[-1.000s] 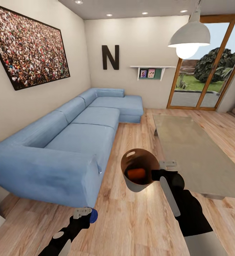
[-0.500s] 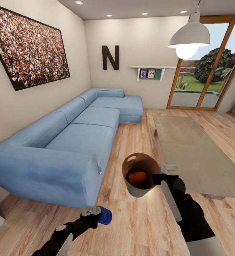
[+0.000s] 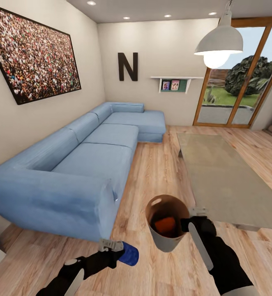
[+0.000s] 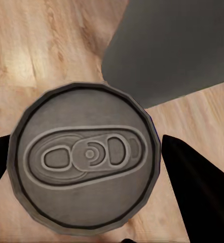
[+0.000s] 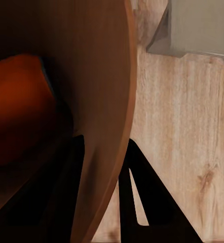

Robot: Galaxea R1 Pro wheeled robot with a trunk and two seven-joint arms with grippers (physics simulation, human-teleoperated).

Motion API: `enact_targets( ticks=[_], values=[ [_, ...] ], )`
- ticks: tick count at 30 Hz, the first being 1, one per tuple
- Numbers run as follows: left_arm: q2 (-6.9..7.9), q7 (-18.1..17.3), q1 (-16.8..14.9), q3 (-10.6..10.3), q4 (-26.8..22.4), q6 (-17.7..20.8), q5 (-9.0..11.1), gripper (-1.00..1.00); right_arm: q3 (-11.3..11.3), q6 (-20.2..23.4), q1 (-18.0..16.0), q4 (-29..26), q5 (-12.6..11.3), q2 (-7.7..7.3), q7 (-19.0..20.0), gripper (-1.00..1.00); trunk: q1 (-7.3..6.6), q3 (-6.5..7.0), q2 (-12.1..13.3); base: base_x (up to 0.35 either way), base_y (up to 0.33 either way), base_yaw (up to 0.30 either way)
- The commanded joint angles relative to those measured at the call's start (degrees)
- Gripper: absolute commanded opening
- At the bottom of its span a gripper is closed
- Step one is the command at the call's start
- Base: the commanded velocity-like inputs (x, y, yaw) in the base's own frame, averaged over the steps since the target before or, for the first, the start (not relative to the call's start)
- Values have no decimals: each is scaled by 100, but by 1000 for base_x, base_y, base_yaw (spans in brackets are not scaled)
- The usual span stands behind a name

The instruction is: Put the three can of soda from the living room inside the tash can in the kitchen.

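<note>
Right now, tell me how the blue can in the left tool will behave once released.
The blue can lies sideways in the left tool; being cylindrical, it would probably roll on the floor. It looks rigid and probably light.

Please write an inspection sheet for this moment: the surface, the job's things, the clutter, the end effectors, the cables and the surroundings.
Surface: light wood floor; low grey table at right.
Job's things: trash can held off the floor, an orange soda can inside it; a blue can with a grey top in the left end effector.
Clutter: nothing seen.
End effectors: left end effector shut on the blue can; right end effector clamped on the trash can's rim.
Cables: nothing seen.
Surroundings: blue sofa, framed picture, letter N, wall shelf, pendant lamp, glass doors.
</note>
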Motion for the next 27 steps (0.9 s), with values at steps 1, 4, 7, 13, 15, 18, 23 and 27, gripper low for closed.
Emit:
enact_targets(
  ticks=[1,4,7,13,15,18,23,27],
  values=[
    [0,-19,0,-1,-28,21,-5,-100,1,-20,-1,25,20,-5,10,-100,0,1,-1,0,0,0],
    [1,-594,0,-3,-161,260,-7,-100,1,-384,9,422,20,-23,18,-100,0,1,-1,0,0,0],
    [2,-950,0,1,-192,382,-9,-100,1,-574,11,666,20,-48,20,-100,0,1,-1,0,0,0],
    [2,-1325,0,-2,-443,534,-3,-100,1,-633,34,982,20,-85,24,-100,0,1,-1,0,0,0],
    [2,-1569,0,-1,-666,796,-7,-100,1,-728,36,1053,20,-122,27,-100,0,1,-1,0,0,0],
    [2,-1701,0,-2,-971,995,-7,-100,1,-887,37,1169,20,-141,29,-100,0,1,-1,0,0,0],
    [2,-1752,0,-2,-1326,1155,-2,-100,1,-950,37,1248,20,-151,29,-100,0,1,-1,0,0,0],
    [2,-1762,0,4,-1549,1400,-1,-100,1,-963,37,1265,20,-157,29,-100,0,1,-1,0,0,0]
  ],
)
